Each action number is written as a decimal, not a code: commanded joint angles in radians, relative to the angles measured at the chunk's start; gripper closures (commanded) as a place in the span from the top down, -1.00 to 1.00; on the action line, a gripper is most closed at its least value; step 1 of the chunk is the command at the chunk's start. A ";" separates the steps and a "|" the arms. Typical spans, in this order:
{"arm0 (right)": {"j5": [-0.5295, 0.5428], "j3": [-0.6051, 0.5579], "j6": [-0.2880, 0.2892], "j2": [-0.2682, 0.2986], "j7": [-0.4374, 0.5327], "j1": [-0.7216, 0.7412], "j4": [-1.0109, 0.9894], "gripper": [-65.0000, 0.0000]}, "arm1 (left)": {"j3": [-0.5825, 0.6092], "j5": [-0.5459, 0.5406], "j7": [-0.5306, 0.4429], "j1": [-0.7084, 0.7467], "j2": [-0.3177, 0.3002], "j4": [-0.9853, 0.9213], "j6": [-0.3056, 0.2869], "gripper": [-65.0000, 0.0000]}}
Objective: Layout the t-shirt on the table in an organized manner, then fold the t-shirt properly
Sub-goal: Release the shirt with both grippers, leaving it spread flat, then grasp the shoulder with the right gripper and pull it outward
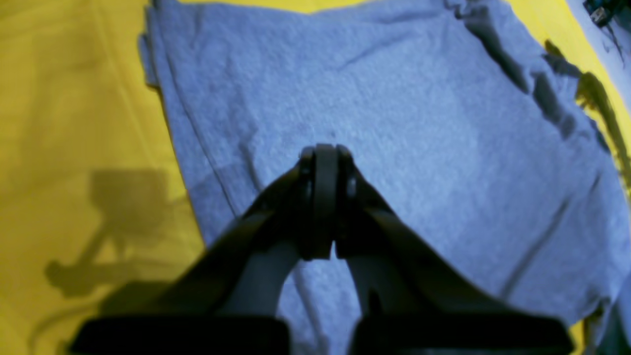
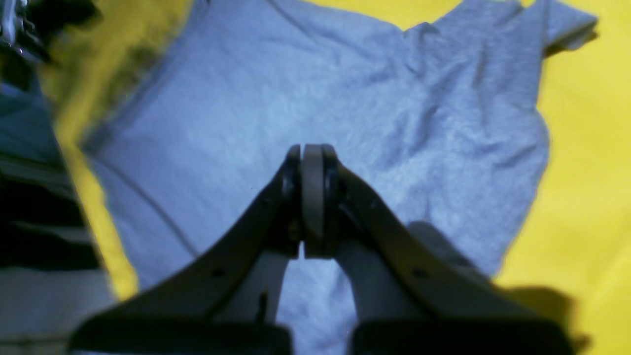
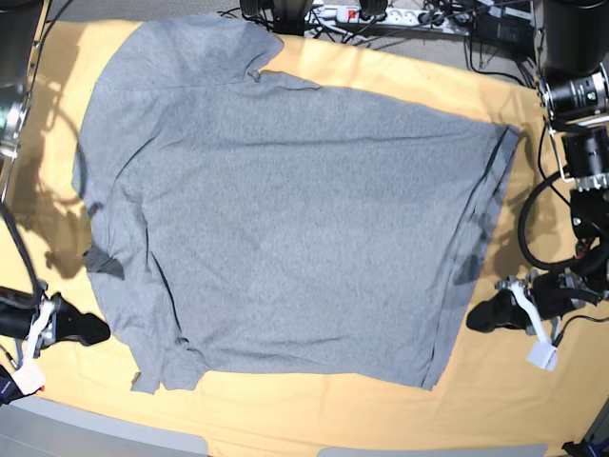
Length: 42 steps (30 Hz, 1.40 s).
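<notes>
- Base view: the heather-grey cotton t-shirt (image 3: 285, 219) lies spread, plain side up, on the yellow-orange cloth-draped worktop (image 3: 400, 81).
- Left tool (image 1: 325, 150) and right tool (image 2: 311, 150) are both closed, empty.

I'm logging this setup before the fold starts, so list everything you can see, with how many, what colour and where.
t-shirt: one, heather grey, spread flat across the middle of the table, plain side up, no lettering showing.
table: one, covered in pale yellow-orange cloth, under the whole shirt.
power strip: one, white, beyond the table's far edge among dark cables.
cables: several, black, along the far edge.
left gripper: one, black, shut, empty, beside the shirt's edge on the base view's right.
right gripper: one, black, shut, empty, by the shirt's edge on the base view's left.
</notes>
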 commanded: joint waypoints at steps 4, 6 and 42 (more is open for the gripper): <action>-0.033 0.006 0.005 0.020 0.021 -0.069 0.226 -1.00 | -0.004 -0.022 -0.019 0.006 -0.015 0.030 -0.005 -1.00; -0.074 0.006 0.005 0.020 0.021 -0.126 0.312 -1.00 | -0.004 -0.025 -0.019 0.021 -0.015 0.032 -0.005 -1.00; -0.626 0.409 0.000 -0.070 0.158 -0.623 0.694 -1.00 | -0.004 -0.041 -0.011 0.074 -0.039 0.037 -0.005 -1.00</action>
